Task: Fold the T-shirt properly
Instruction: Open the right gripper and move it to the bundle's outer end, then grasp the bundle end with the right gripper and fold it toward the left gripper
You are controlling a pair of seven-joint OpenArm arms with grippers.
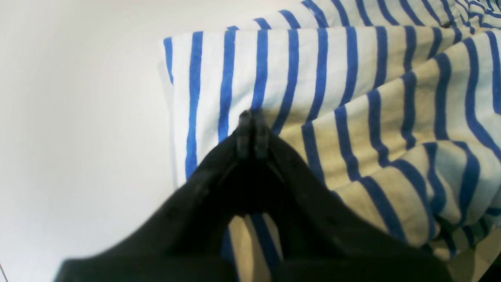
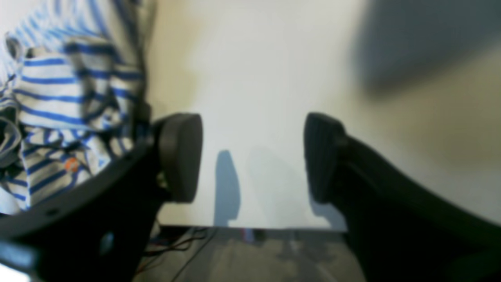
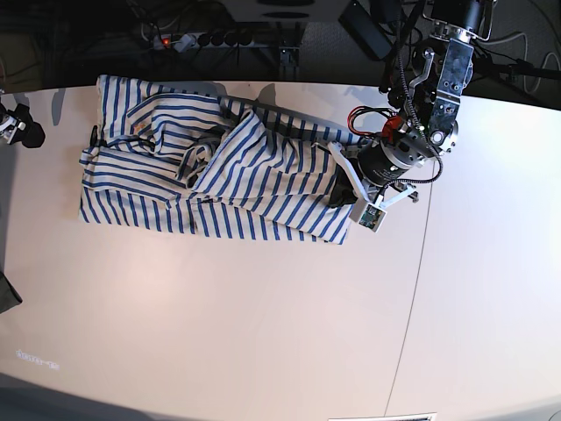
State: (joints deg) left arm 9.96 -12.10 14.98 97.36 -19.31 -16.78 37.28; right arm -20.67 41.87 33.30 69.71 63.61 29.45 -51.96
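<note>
The T-shirt [image 3: 219, 175], cream with blue stripes, lies crumpled and partly folded over itself across the far part of the table. My left gripper [image 3: 340, 189] sits at the shirt's right edge. In the left wrist view it [image 1: 251, 117] is shut, tips together on the striped cloth [image 1: 352, 98], which bunches in folds to the right. My right gripper [image 2: 252, 156] is open and empty over bare table by the table's edge, with the shirt [image 2: 58, 98] beside its left finger. In the base view it [image 3: 16, 127] is at the far left, apart from the shirt.
The white table [image 3: 219, 324] has a seam line [image 3: 412, 289] on its right part. A power strip and cables [image 3: 202, 39] lie behind the far edge. Floor with wires [image 2: 235, 254] shows past the table edge. A dark object [image 3: 7, 294] is at the left edge.
</note>
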